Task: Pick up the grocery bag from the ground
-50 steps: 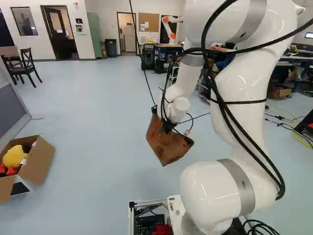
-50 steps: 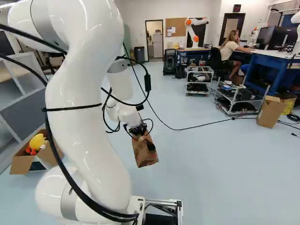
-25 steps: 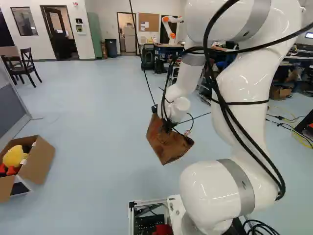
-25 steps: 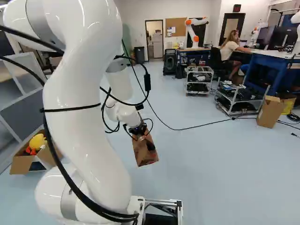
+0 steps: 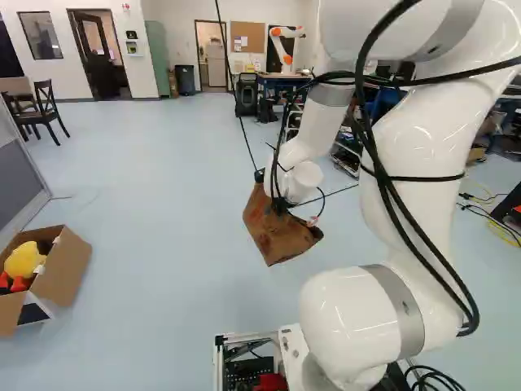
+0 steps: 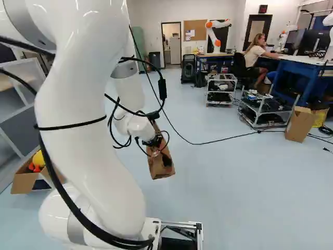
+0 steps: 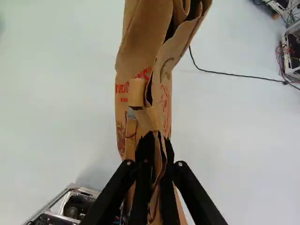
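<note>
One brown paper bag hangs above the floor, its gathered folds pinched in my gripper, at five o'clock from the left base view's middle. I judge it light, soft and tearable, best held where layers bunch thickest.

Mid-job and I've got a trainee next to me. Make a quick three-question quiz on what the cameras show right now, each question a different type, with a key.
1. True or false: the gripper has the paper bag between its two fingers, touching it on both sides.

2. Multiple choice: the toy-like thing in the open cardboard box, at the left of the left base view, is mostly:
a) blue
b) yellow
c) white

3. Fill in the blank: in the wrist view, the large lettering on the bag is ____ in colour.

Key: 1. true; 2. b; 3. red
</note>
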Tool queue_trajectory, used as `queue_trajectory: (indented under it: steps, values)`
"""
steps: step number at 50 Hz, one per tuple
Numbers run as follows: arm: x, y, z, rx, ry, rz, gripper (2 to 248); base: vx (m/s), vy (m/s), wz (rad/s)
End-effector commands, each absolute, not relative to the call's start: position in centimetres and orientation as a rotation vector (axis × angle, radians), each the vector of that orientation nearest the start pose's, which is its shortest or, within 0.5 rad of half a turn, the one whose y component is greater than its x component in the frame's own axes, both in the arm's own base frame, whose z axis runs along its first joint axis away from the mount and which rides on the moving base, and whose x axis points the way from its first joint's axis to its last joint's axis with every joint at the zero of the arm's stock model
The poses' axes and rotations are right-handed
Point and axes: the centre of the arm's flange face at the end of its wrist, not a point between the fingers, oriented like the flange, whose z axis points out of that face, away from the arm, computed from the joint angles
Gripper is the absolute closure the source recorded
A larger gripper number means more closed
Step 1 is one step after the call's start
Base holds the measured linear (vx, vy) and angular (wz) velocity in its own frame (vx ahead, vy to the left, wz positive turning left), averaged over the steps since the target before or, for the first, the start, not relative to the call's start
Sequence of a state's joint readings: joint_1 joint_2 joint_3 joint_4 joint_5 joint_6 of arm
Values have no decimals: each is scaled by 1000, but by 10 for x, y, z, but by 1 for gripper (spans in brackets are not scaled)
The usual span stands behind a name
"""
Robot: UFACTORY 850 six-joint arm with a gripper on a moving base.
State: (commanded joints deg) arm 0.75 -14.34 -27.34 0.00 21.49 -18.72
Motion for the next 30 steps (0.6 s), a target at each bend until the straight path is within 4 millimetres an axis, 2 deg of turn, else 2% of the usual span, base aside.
queue_trajectory:
  steps: [30]
  values:
    - [346, 3, 328, -2916, -298, -1333, 229, 0, 0, 0]
